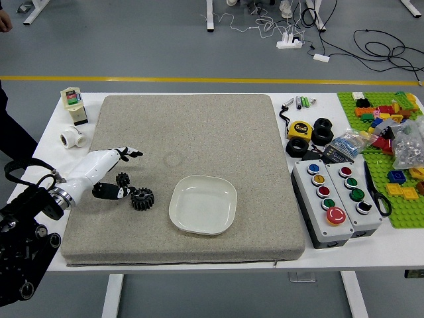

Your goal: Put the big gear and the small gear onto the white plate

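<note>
Left arm [30,232] near gears [142,199], plate [203,205], button boxes [324,205] beside mat [179,132]

This looks like a robotics lab or workshop, with a white worktop [255,268] carrying button boxes [329,205], a tape measure [300,130] and toy bricks [384,114], and cables [391,56] trailing over a grey floor [152,46].

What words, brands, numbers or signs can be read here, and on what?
None can be read for certain.
Yellow tape measure: marks too small.
Cream container, back left: coloured label too blurred.
Large red button: any marks too small.
Dark card near the tape measure: too blurred.
</note>
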Robot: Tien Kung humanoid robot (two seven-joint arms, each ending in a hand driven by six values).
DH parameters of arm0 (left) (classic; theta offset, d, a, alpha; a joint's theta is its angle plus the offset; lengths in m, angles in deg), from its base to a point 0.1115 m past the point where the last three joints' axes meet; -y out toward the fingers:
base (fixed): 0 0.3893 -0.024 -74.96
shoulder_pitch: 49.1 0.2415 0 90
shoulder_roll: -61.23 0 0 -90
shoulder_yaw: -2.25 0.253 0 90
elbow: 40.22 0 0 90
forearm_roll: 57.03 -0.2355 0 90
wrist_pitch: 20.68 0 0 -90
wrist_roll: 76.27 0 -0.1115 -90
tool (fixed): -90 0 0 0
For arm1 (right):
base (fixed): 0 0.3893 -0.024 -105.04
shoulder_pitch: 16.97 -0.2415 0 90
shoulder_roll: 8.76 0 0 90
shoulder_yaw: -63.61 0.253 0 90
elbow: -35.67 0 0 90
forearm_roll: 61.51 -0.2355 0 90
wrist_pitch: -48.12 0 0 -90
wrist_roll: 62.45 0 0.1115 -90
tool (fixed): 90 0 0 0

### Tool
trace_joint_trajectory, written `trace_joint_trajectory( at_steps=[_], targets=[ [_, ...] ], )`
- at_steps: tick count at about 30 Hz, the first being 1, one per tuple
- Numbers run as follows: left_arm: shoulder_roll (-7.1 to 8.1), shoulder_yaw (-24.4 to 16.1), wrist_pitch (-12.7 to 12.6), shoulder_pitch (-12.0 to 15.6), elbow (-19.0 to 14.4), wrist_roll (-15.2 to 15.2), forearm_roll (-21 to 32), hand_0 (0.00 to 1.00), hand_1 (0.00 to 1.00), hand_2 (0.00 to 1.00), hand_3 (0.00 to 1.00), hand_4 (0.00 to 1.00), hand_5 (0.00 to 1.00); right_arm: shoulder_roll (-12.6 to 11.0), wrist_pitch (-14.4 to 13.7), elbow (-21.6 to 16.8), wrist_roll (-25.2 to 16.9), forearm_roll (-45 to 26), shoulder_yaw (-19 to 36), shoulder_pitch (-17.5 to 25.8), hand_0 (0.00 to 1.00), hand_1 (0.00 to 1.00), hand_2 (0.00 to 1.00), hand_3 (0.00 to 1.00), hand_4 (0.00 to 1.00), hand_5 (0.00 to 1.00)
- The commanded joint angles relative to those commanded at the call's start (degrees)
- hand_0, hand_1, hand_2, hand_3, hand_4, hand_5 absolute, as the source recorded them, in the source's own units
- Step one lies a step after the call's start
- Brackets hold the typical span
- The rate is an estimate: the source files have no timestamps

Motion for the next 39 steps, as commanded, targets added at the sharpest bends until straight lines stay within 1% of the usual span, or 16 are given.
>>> trace_joint_trajectory(
  at_steps=[3,5,6,11,12,17,18,23,24,27,29,30,35,36,39],
  targets=[
    [0.1,0.05,-0.32,0.04,0.14,0.38,0.0,0.528,0.636,0.729,0.689,0.867,0.002,0.01,0.0,0.0,0.02,0.03,0.04,0.0,0.599,0.609,0.697,0.562,0.758,0.709],
    [0.19,-0.03,-0.07,0.08,0.27,1.07,0.0,0.528,0.636,0.729,0.689,0.867,0.002,0.01,0.01,0.0,0.02,0.06,0.04,-0.01,0.599,0.609,0.697,0.562,0.758,0.709],
    [0.27,-0.16,0.35,0.11,0.32,1.51,0.0,0.446,0.586,0.66,0.633,0.843,0.002,0.01,0.01,0.0,0.03,0.07,0.02,-0.03,0.599,0.609,0.696,0.563,0.758,0.709],
    [0.6,-0.48,0.58,0.39,-0.24,2.44,0.0,0.446,0.586,0.66,0.633,0.843,0.002,0.02,0.04,0.0,0.04,0.25,0.22,0.02,0.599,0.609,0.696,0.563,0.758,0.709],
    [0.66,-0.48,0.76,0.31,-0.1,2.5,0.0,0.432,0.574,0.644,0.628,0.836,0.002,0.01,0.05,0.0,0.04,0.27,0.2,0.0,0.599,0.609,0.696,0.562,0.758,0.708],
    [0.71,-0.25,1.07,0.3,0.56,2.66,0.0,0.432,0.574,0.644,0.628,0.836,0.002,0.0,0.04,0.0,0.0,0.11,0.12,-0.05,0.599,0.609,0.696,0.562,0.758,0.708],
    [0.68,-0.16,0.99,0.3,0.69,2.71,0.0,0.406,0.539,0.597,0.606,0.81,0.002,0.0,0.03,0.0,0.0,0.1,0.11,-0.06,0.601,0.609,0.696,0.563,0.758,0.708],
    [0.45,0.16,0.86,0.13,1.27,3.15,0.0,0.406,0.539,0.597,0.606,0.81,0.002,-0.01,0.02,0.0,0.02,0.1,0.06,-0.1,0.601,0.609,0.696,0.563,0.758,0.708],
    [0.41,0.18,0.85,0.1,1.37,3.21,0.0,0.394,0.527,0.577,0.585,0.781,0.002,-0.01,0.02,0.0,0.03,0.1,0.05,-0.11,0.599,0.609,0.696,0.563,0.758,0.708],
    [0.34,0.2,0.71,0.06,1.67,3.36,0.0,0.394,0.527,0.577,0.585,0.781,0.002,0.0,0.01,0.0,0.03,0.06,0.02,-0.1,0.599,0.609,0.696,0.563,0.758,0.708],
    [0.3,0.19,0.18,0.11,1.83,3.55,0.0,0.394,0.527,0.577,0.585,0.781,0.002,0.0,-0.01,0.0,0.03,0.03,0.0,-0.1,0.599,0.609,0.696,0.563,0.758,0.708],
    [0.24,0.18,-0.47,0.13,1.97,3.87,0.0,0.358,0.49,0.542,0.562,0.654,0.002,-0.01,-0.01,0.0,0.02,0.03,0.01,-0.09,0.599,0.609,0.696,0.561,0.759,0.703],
    [0.07,0.11,-0.92,-0.01,2.46,4.85,0.0,0.358,0.49,0.542,0.562,0.654,0.002,-0.02,-0.04,0.0,-0.02,-0.04,0.03,-0.12,0.599,0.609,0.696,0.561,0.759,0.703],
    [0.06,0.12,-0.9,-0.01,2.51,4.93,0.0,0.321,0.461,0.513,0.554,0.534,0.069,-0.02,-0.05,0.0,-0.03,-0.08,0.03,-0.13,0.6,0.609,0.697,0.562,0.759,0.703],
    [0.04,0.16,-0.75,-0.02,2.77,5.27,0.0,0.321,0.461,0.513,0.554,0.534,0.069,-0.02,-0.08,0.0,-0.05,-0.18,0.01,-0.15,0.6,0.609,0.697,0.562,0.759,0.703]
  ],
)
